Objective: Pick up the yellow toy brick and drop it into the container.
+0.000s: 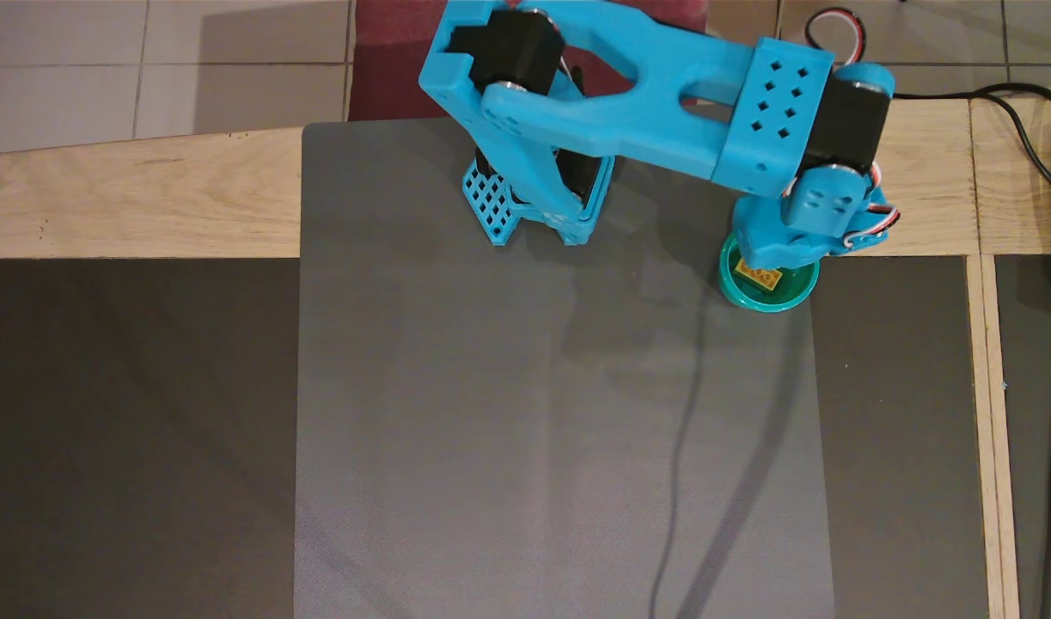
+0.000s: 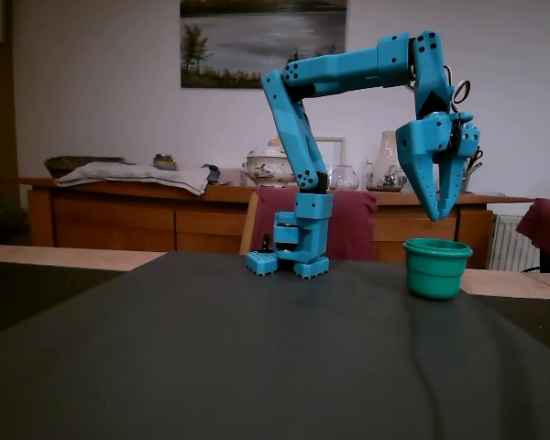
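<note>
Studs of the small yellow plastic toy brick show inside the round teal-green plastic cup in the overhead view, near the bench's far right edge; the blue arm's wrist covers the cup's far rim, and black cables trail at the right corner. In the fixed view, the blue two-finger gripper hangs above the cup, tips nearly together, holding nothing.

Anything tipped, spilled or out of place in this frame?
Nothing stands out. The cup stands upright on the grey mat, the yellow brick lies inside it, and the pincer hangs just above its rim.
</note>
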Available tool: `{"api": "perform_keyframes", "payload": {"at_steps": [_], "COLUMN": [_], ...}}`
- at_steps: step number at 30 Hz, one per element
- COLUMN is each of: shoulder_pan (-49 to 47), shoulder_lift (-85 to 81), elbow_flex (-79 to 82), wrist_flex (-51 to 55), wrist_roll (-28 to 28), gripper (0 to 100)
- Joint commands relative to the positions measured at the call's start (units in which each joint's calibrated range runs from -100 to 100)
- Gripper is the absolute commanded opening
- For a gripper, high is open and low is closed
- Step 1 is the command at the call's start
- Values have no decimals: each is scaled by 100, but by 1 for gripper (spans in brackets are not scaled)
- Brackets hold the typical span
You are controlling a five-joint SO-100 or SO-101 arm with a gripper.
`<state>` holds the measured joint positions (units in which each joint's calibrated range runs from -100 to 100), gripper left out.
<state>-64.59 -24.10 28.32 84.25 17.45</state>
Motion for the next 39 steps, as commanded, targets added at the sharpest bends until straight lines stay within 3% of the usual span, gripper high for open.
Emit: {"api": "perform_keyframes", "payload": {"at_steps": [1,4,13,18,26,33,39], "shoulder_pan": [343,1008,4420,5271,5720,5735,5743], "shoulder_lift": [-373,-1047,-3737,-4378,-5752,-7523,-7464], "elbow_flex": [-422,-729,-801,-467,1374,3549,4749], "wrist_flex": [-15,-24,-15,82,-51,-806,-1712], "wrist_roll": [-297,-543,-1379,-1390,-1395,-1395,-1604], "gripper": [0,0,0,0,0,0,0]}}
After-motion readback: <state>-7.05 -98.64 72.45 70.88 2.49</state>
